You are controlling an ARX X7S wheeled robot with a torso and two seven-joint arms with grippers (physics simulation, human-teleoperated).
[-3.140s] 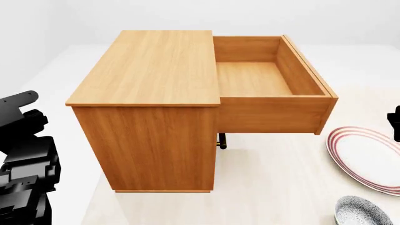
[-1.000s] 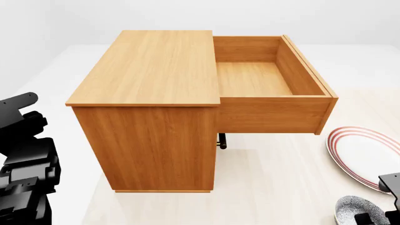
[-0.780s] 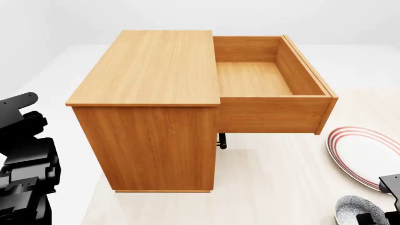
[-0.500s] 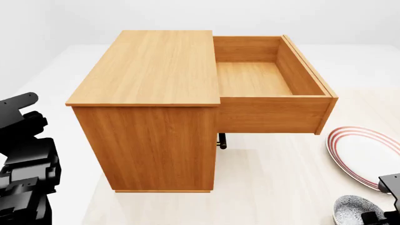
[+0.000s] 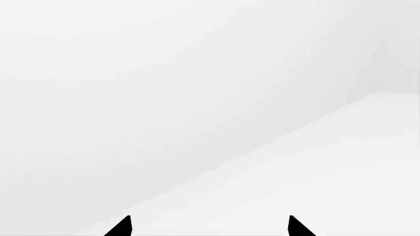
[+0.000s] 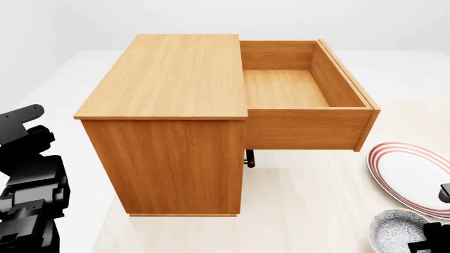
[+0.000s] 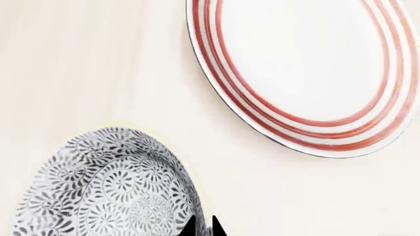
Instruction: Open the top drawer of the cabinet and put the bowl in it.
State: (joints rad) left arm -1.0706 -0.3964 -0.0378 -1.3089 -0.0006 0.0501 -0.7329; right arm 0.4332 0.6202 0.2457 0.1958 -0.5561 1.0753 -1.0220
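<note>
One bowl [image 6: 395, 232] at the lower right of my head view now sits higher and tilted, clenched at its rim by my right gripper [image 7: 203, 227], beside the plate [image 6: 411, 176]; my left gripper [image 5: 208, 227] hangs released.

Top drawer [image 6: 302, 95] pulled fully out of cabinet [image 6: 168, 121], nothing inside. Bowl [image 6: 395, 232] just lifted beside red-ringed plate [image 6: 411, 176], right pincer [image 6: 430, 240] at its rim.
</note>
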